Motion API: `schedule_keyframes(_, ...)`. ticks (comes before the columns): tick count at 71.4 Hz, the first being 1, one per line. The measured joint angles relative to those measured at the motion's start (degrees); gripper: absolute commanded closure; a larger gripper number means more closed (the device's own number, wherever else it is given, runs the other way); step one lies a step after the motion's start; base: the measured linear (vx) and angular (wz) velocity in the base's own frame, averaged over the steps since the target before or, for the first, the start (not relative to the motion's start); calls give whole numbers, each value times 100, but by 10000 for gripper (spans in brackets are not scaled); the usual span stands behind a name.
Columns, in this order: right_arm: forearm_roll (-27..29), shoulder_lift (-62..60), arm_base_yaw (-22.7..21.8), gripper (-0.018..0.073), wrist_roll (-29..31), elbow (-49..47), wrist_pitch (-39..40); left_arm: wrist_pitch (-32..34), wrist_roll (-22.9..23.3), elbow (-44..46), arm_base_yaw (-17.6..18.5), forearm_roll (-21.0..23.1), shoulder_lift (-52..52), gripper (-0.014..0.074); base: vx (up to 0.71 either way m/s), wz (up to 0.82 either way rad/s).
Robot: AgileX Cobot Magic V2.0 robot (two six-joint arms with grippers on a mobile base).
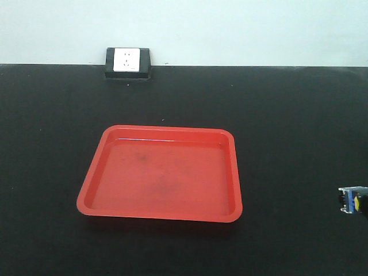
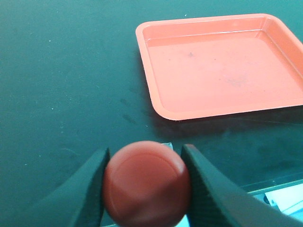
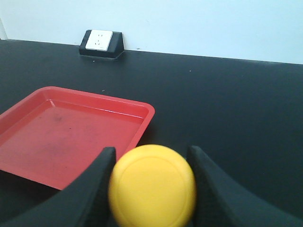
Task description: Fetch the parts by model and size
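We saw the left pincer (image 2: 145, 150) clamped on the round red-capped mushroom-head push-button switch (image 2: 147, 184). Its two black fingers (image 2: 90, 189) pressed in at either side of the cap, which hid the base beneath. Ahead of that pincer and off to its right lay the shallow red plastic tray (image 2: 222, 71), well apart from it, on the black tabletop (image 2: 61, 85). Just to the pincer's right, a pale blue and white object (image 2: 284, 198) showed at the corner, too cropped for us to name.

The right pincer (image 3: 151, 149) likewise gripped the round yellow-capped push-button switch (image 3: 152, 185), with its black fingers tight against both flanks of the cap. The tray sat ahead and to the left of this pincer, well apart from it. A black socket box with a white faceplate (image 3: 99, 42) stood far ahead, at the table's back edge against the pale wall. In the front-facing view the yellow-capped switch showed its blue base at the right edge, well apart from the tray, while the pincer itself was out of view.
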State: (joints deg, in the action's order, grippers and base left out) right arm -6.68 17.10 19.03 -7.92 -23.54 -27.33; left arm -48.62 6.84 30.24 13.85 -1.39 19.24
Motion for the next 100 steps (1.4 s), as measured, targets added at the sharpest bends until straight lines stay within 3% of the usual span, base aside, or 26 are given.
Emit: schedule_keyframes(100, 0, 0, 0, 569, 0, 0, -46, 113, 0, 0, 0, 36, 0, 603, 0, 0)
